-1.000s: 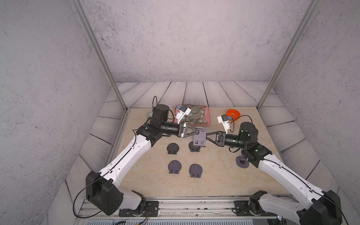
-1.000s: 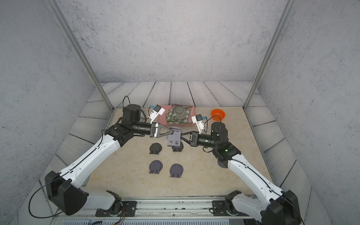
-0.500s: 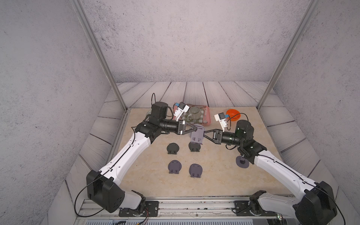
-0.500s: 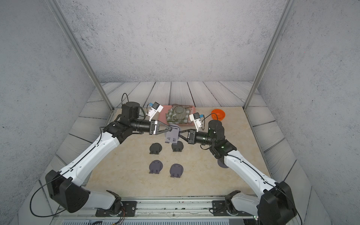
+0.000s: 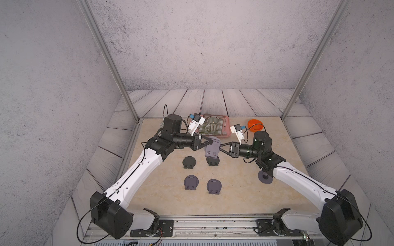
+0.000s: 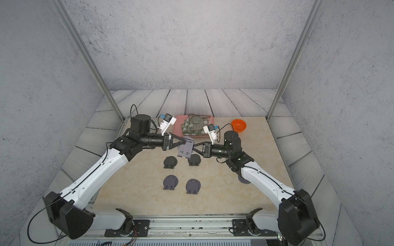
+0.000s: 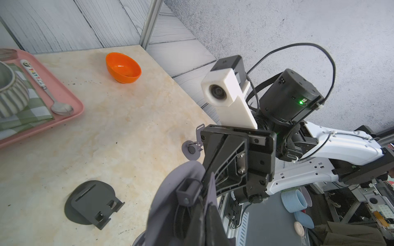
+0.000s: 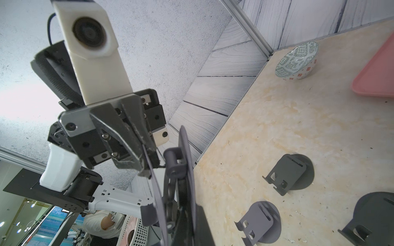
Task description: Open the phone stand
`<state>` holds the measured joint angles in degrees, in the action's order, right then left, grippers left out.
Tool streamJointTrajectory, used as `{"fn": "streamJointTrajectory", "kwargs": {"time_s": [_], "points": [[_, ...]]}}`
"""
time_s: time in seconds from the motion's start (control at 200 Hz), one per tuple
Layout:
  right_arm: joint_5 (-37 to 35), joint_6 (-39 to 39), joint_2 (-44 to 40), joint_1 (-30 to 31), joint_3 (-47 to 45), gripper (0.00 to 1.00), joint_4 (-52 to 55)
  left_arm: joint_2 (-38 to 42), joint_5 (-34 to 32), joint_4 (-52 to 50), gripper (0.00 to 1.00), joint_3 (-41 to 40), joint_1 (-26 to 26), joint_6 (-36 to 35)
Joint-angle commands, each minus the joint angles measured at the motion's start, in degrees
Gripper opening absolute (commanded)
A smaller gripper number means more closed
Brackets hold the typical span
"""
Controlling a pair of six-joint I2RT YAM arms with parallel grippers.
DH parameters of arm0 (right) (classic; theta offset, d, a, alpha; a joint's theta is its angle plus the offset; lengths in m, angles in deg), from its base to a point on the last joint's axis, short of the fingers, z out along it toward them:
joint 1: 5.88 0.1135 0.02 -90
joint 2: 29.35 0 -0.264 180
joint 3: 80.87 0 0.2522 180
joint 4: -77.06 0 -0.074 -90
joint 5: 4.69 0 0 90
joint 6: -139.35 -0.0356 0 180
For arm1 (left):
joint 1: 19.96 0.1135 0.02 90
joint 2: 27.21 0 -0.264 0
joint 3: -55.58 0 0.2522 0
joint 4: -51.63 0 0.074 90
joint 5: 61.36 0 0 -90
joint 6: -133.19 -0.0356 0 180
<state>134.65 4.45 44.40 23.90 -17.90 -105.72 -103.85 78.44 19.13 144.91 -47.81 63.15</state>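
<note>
Phone stand [image 5: 212,149], lilac-grey, up off the tabletop [image 5: 236,191], caught between two pincers meeting almost tip to tip. On one edge, left pincer [image 5: 209,142] nipped down narrow on it; on the opposite edge, right pincer [image 5: 220,147] clamped just as thin, facing the left one. Same double grip in both top views.

Edge-on in the right wrist view: two thin plates of the stand [image 8: 185,161] with a gap between them, joined by a short link.

Below the left pincer, dark stand [image 5: 189,162] on the table; straight under the pincers' meeting point, second dark stand [image 5: 212,161]. Further toward the robot's base, grey stand [image 5: 191,182] and its neighbour grey stand [image 5: 214,186].

Beyond the pincers, toward the back wall, pink tray [image 6: 178,127] with ribbed mug [image 5: 213,124]; past the right pincer's wrist, orange bowl [image 5: 255,125].
</note>
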Motion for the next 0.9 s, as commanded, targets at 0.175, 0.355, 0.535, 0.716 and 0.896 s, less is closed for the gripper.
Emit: {"fn": "streamJointTrajectory", "kwargs": {"time_s": [0.175, 0.355, 0.535, 0.716, 0.896], "points": [[4.0, 1.8, 5.0, 4.1, -6.5, 0.00, 23.6, 0.2, -7.7, 32.6, 0.00, 12.3, 3.1, 1.1], [3.2, 2.4, 3.8, 4.3, -6.1, 0.00, 24.7, -3.6, -0.5, 22.4, 0.00, 19.8, 4.2, 1.0], [1.6, 6.6, 1.6, 4.3, -0.7, 0.00, 32.1, -0.3, 6.2, 18.7, 0.00, 11.1, 3.8, 2.7], [1.4, 8.3, 1.0, 4.2, 4.8, 0.00, 35.8, 9.6, -0.1, 21.2, 0.00, -4.7, 3.6, 4.4], [4.5, 6.9, 2.9, 4.2, 5.0, 0.00, 33.2, 20.0, -13.1, 27.6, 0.00, -16.2, 3.5, 8.9]]}}
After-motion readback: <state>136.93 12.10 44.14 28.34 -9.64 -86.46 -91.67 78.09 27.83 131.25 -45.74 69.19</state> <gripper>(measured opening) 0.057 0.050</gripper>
